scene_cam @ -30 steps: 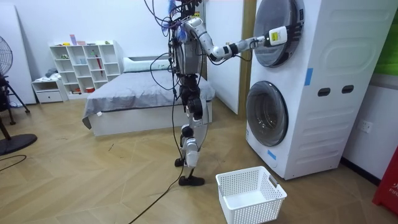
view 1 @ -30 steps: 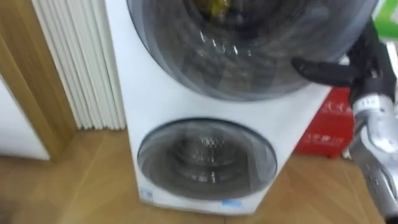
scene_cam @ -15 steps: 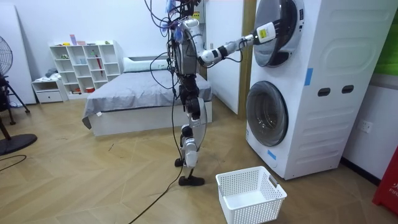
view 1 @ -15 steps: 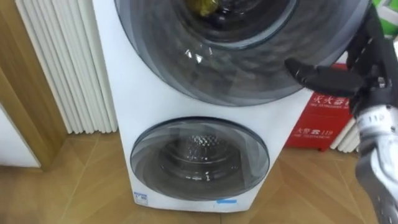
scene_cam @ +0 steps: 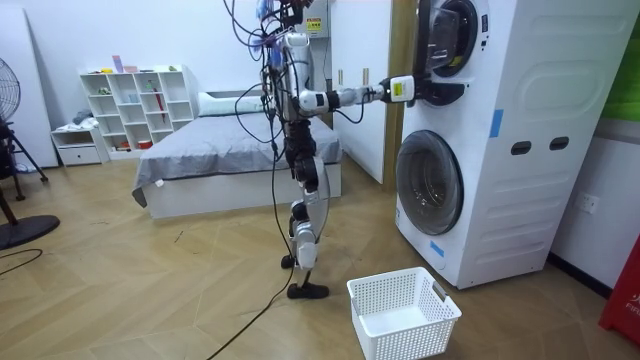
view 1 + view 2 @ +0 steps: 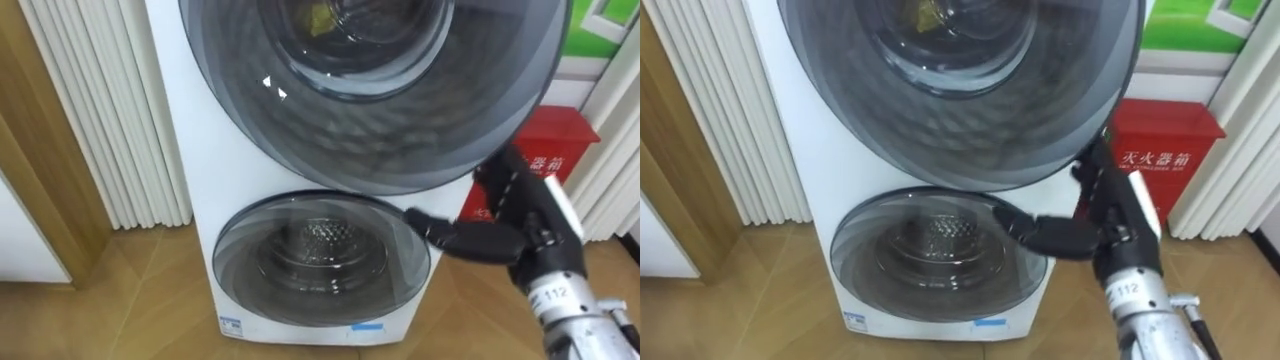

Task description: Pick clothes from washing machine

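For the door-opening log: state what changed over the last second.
The right hand came down and back toward the robot, from the upper door's right side to its lower right rim, and the door swung outward with it. The lower door stayed shut and the basket stayed on the floor.

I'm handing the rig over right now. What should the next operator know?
Right hand: at the lower right rim of the upper door; grip unclear.
Things: a yellow item shows behind that door's glass, in the drum. White basket stands on the floor before the washing machine.
Done: hand reached the door; no clothes out.
Left: swing the door wider open, take the clothes out.
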{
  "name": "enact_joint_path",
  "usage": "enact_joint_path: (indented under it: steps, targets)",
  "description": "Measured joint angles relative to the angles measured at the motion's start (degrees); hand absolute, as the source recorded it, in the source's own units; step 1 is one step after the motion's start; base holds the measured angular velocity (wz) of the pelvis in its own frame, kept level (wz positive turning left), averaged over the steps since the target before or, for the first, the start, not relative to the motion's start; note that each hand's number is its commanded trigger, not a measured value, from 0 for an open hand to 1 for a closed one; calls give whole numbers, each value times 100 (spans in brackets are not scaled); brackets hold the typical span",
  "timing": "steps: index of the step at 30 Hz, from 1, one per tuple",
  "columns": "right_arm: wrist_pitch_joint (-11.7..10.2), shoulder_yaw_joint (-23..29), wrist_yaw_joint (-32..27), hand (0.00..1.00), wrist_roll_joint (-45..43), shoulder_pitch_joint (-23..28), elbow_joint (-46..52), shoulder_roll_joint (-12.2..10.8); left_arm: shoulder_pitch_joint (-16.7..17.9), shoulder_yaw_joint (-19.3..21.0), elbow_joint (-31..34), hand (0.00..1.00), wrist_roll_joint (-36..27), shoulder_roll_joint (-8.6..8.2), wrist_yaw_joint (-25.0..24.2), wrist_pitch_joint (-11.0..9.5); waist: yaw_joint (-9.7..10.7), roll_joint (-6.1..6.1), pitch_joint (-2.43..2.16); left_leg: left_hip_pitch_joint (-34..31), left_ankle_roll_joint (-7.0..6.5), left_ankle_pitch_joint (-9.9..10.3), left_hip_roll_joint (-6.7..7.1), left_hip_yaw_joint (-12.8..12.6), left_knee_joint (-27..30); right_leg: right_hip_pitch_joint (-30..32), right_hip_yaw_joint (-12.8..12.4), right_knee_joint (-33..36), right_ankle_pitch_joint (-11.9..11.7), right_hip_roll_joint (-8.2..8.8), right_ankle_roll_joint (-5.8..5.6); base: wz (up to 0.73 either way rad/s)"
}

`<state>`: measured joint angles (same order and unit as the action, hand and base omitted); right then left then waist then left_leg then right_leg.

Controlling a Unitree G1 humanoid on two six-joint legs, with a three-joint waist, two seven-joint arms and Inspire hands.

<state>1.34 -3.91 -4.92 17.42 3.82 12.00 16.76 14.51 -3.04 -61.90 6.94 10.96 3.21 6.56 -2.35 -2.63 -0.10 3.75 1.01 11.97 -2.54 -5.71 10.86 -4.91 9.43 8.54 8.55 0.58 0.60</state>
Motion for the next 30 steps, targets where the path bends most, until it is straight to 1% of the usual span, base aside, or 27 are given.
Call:
enact_joint_path:
  steps: [1, 3, 6, 8, 10, 12, 13, 14, 16, 18, 20, 22, 26, 29, 30]
  targets:
    - [0, 4, 75, 0, -28, 3, 5, -68, 14, 0, 0, 0, 0, -2, -8, -10, 35, 14, -9, 0, -1, -1, -3, -58, 0, 0, -2, 0, 1, 6, -2, 0]
    - [5, 12, 156, 0, -18, 14, 69, -148, 13, 8, 1, 0, 13, -3, -50, -34, 75, 29, -12, -3, -2, -1, -2, -64, 8, 18, 2, 0, 2, 8, -3, 0]
    - [20, 14, 246, 0, 1, 16, 130, -192, 11, -1, 2, 0, 3, -3, -124, -70, 128, 49, -13, -4, -2, -1, -3, -64, -12, 29, 7, 0, 3, 7, -5, 0]
    - [79, 12, 303, 0, 12, 18, 245, -206, 3, -6, 3, 0, 5, -5, -156, -77, 152, 75, -23, -15, -4, -2, -5, -80, -46, 84, -4, 15, 5, 6, -7, -6]
    - [81, 7, 332, 0, 59, 18, 293, -208, -13, -28, -3, 0, -5, -3, -155, -99, 155, 78, -23, -25, -9, -6, -10, -109, -57, 108, -6, 17, 5, 6, -7, -8]
    - [85, 9, 351, 0, 219, 18, 336, -207, -41, -118, -36, 0, -10, 4, -147, -215, 170, 76, -23, -24, -9, -6, -12, -137, -68, 119, -14, 16, 5, 7, -8, -5]
    - [103, 10, 356, 0, 281, 18, 367, -207, -45, -154, -48, 0, -13, 11, -144, -240, 169, 75, -22, -26, -9, -6, -13, -156, -69, 126, -24, 16, 5, 7, -8, -10]
    - [131, 10, 361, 0, 383, 18, 447, -207, -40, -171, -58, 0, -14, 22, -143, -289, 168, 76, -23, -37, -9, -6, -18, -200, -69, 154, -67, 23, 5, 1, -8, -11]
    - [132, 15, 371, 0, 510, 18, 575, -203, -46, -182, -60, 0, -15, 29, -144, -318, 203, 74, -22, -86, -9, -6, -18, -204, -68, 213, -77, 39, 5, 1, -8, -6]
    - [197, 41, 371, 0, 522, 19, 713, -167, -57, -183, -93, 0, -16, 32, -145, -338, 215, 72, -22, -97, -9, -6, -18, -208, -68, 233, -85, 47, 5, 1, -8, -2]
    - [250, 75, 371, 0, 533, 18, 938, -136, -158, -186, -212, 0, -51, 34, -155, -375, 196, 63, -17, -132, -10, -7, -26, -218, -61, 306, -89, 116, 17, 1, -8, -4]
    - [261, 61, 371, 0, 565, 18, 1022, -112, -177, -198, -257, 0, -55, 40, -155, -413, 194, 62, -17, -116, -10, -7, -31, -228, -51, 295, -91, 124, 19, -1, -10, -4]
    - [379, 94, 372, 0, 610, 17, 1281, -113, -237, -267, -366, 0, -53, 50, -149, -469, 192, 63, -16, -125, -10, -7, -35, -235, -45, 308, -107, 121, 26, -8, 0, -1]
    - [380, 86, 387, 0, 635, 17, 1503, -111, -348, -266, -454, 0, -43, 57, -174, -482, 164, 60, -15, -159, -8, -8, -35, -237, -54, 362, -156, 130, 42, -23, 24, -5]
    - [380, 76, 387, 0, 618, 17, 1588, -112, -350, -267, -458, 0, -36, 64, -183, -482, 122, 60, -15, -180, -6, -9, -43, -238, -50, 400, -178, 134, 36, -34, 36, -12]
